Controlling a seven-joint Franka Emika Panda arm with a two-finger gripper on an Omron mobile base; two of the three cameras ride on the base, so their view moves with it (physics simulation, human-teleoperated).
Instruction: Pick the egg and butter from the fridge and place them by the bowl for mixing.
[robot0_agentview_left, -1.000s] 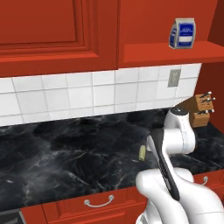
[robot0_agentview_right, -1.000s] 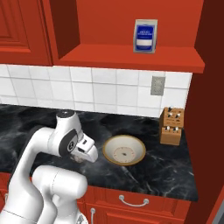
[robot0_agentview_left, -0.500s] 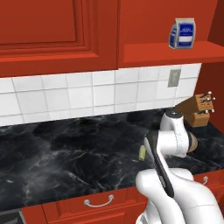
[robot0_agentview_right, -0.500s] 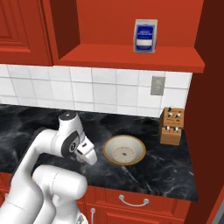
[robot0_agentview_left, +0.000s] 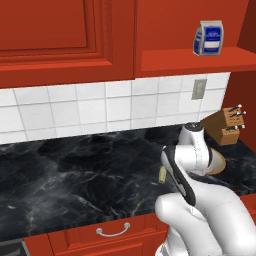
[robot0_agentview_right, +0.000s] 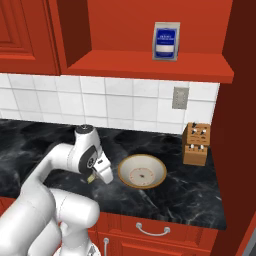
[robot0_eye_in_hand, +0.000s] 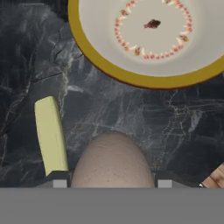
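Observation:
In the hand view a brownish-pink egg (robot0_eye_in_hand: 112, 162) sits between my gripper (robot0_eye_in_hand: 112, 181) fingertips, and the gripper is shut on it just above the black marble counter. A pale-yellow butter stick (robot0_eye_in_hand: 50, 135) lies on the counter right beside the egg. The tan bowl (robot0_eye_in_hand: 131, 78) with a cream inside stands a short way beyond both. From the right base view my gripper (robot0_agentview_right: 103, 173) hangs low at the bowl's (robot0_agentview_right: 142, 171) left side, with the butter (robot0_agentview_right: 90, 178) under it. The left base view shows the butter (robot0_agentview_left: 162, 175) and a bit of the bowl (robot0_agentview_left: 218, 165) behind the arm. The fridge is out of view.
A wooden knife block (robot0_agentview_right: 195, 145) stands at the counter's far right by the red side wall. A blue-and-white carton (robot0_agentview_right: 166, 41) sits on the shelf above. Red cupboards hang overhead, and tiled wall with an outlet (robot0_agentview_right: 179, 98) runs behind. Drawers line the front edge.
The arm's upper part has swung slightly left in the left base view. The hand has stayed low beside the bowl with the egg in it. Butter and bowl have not moved.

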